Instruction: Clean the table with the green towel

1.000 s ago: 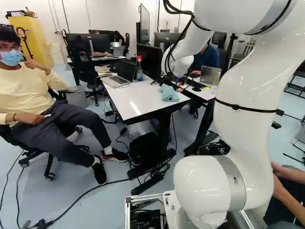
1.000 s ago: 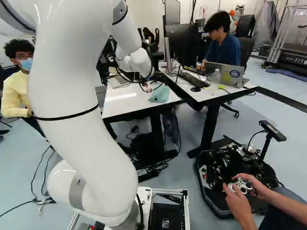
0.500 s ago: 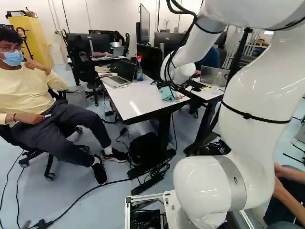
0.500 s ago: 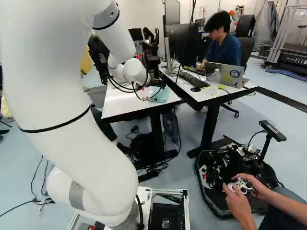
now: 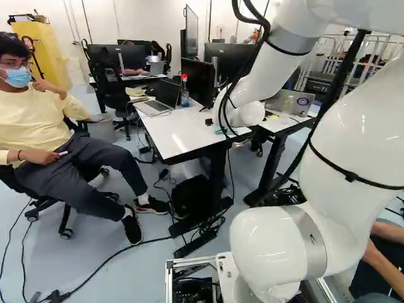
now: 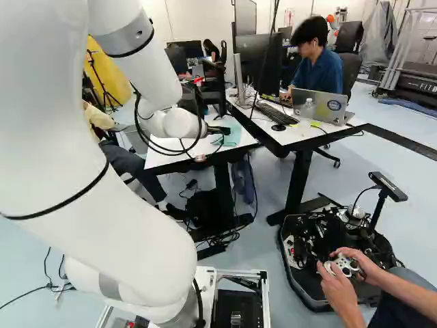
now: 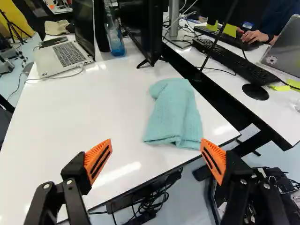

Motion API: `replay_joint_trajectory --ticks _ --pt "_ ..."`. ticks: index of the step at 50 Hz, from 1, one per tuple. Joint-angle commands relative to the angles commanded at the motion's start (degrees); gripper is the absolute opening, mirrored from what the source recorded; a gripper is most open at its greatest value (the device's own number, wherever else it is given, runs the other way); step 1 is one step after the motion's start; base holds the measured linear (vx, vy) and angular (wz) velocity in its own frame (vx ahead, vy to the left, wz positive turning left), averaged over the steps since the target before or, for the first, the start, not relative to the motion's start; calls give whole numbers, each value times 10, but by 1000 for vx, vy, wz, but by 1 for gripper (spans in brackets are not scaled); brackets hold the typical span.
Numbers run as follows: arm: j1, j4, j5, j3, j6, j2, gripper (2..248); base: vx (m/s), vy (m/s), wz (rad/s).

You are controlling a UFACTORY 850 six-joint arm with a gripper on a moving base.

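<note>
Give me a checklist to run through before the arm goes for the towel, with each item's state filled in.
1. Gripper open: ok, its fingers stand wide apart.
2. Towel on the table: ok, fully on top.
3. Towel centred between the fingers: not ok, it lies off toward one finger.
4. Nothing lying on the towel: ok.
5. Laptop and bottle apart from the towel: ok.
6. Fingertips low enough to grip: not ok, they are still well above the table.
</note>
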Motion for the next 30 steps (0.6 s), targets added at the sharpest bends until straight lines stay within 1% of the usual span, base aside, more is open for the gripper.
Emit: replay_joint_trajectory --ticks 12,30 --pt "7 3 57 62 0 35 247 0 0 0" --pt "15 6 124 133 0 75 247 0 0 0"
